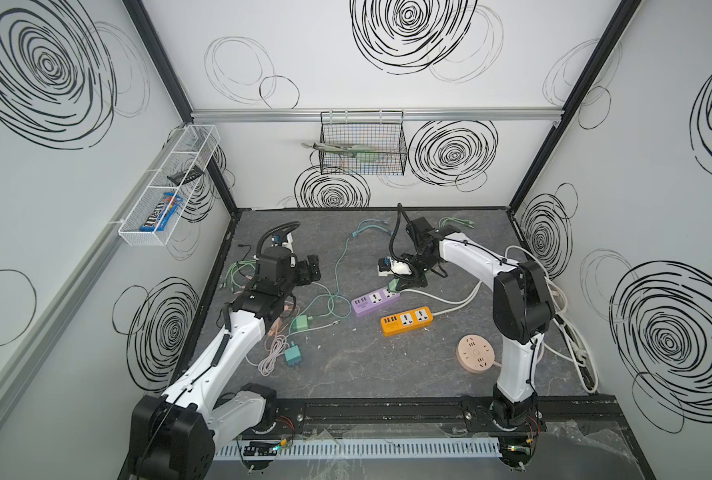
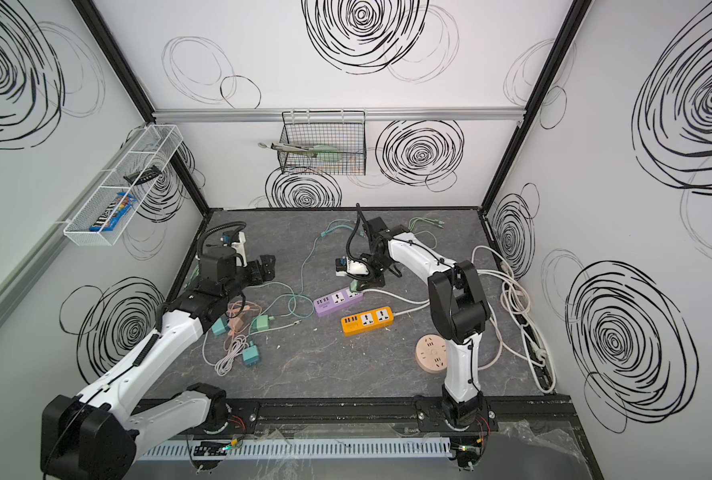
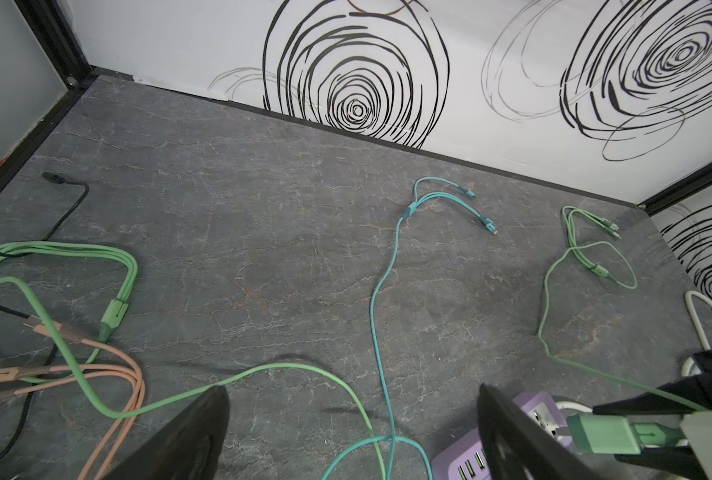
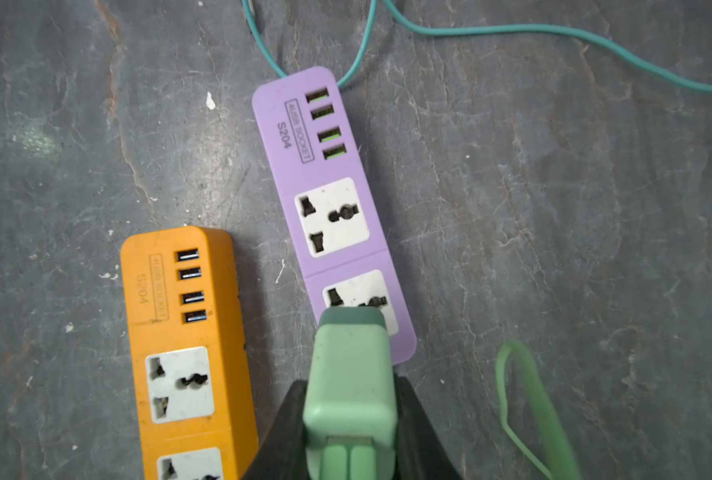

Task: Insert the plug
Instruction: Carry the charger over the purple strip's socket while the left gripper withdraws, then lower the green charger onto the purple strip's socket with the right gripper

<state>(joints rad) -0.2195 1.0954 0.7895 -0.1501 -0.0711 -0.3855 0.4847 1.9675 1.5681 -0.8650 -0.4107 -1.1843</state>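
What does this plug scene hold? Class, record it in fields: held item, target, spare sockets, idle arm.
held item: green plug, clamped in the right gripper
target: purple power strip; plug over the socket farther from its USB ports, prongs hidden
spare sockets: orange power strip beside the purple one; round pink socket apart
idle arm: left gripper open, empty, loose cables nearby
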